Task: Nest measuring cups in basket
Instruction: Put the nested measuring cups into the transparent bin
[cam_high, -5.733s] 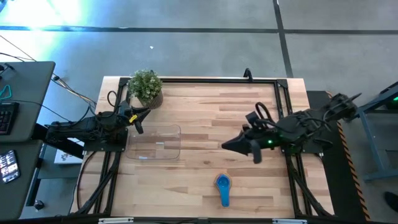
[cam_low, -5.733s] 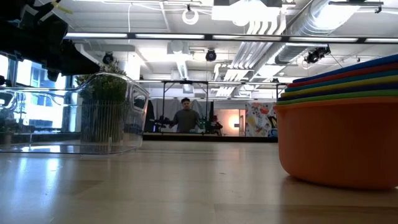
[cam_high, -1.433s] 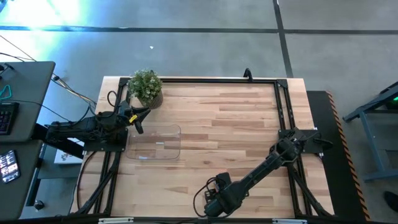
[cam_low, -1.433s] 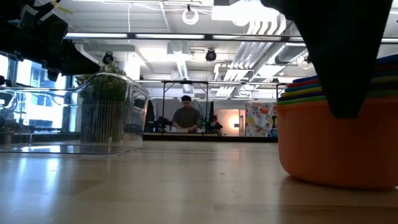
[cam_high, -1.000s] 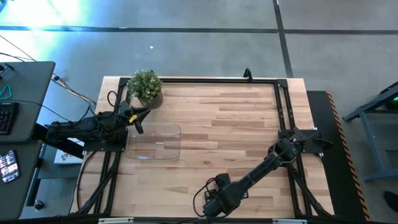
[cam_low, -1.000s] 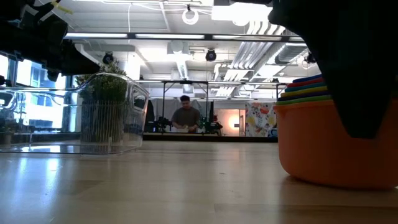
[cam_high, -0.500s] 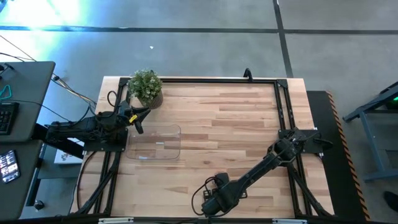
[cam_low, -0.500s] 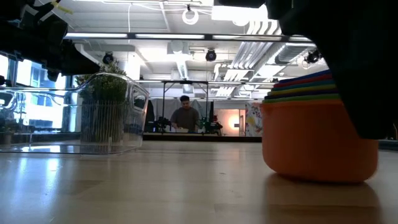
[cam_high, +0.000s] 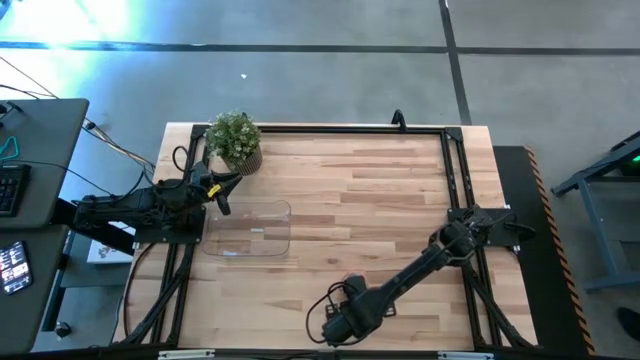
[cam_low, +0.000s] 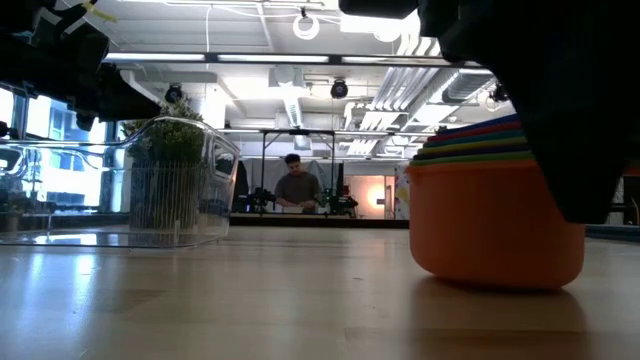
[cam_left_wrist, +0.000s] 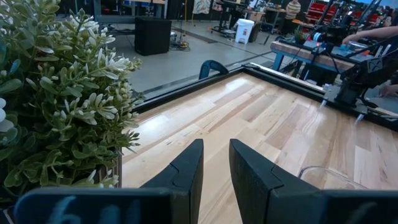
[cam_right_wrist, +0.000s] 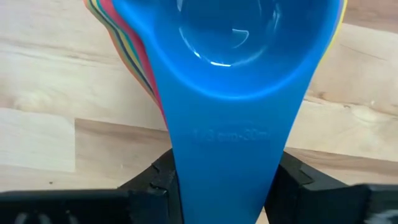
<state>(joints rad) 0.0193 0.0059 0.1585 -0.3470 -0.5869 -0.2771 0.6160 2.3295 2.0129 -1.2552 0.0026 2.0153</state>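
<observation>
Blue top cup leads the stack of measuring cups (cam_right_wrist: 227, 74), nested, gripped at the handles by the right claw (cam_high: 338, 326) at 6 o'clock on the bench (cam_high: 380, 190). Pick-up seems done; next, carry toward the clear basket (cam_high: 247, 230) at 9 o'clock. Left claw (cam_left_wrist: 214, 171) waits slightly open near the plant (cam_high: 234, 140).

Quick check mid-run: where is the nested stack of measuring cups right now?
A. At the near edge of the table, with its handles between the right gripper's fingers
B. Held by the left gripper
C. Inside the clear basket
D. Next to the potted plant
A. The right wrist view shows the measuring cups with their handles between the right gripper fingers, low over the wood; the basket holds no cups.
</observation>
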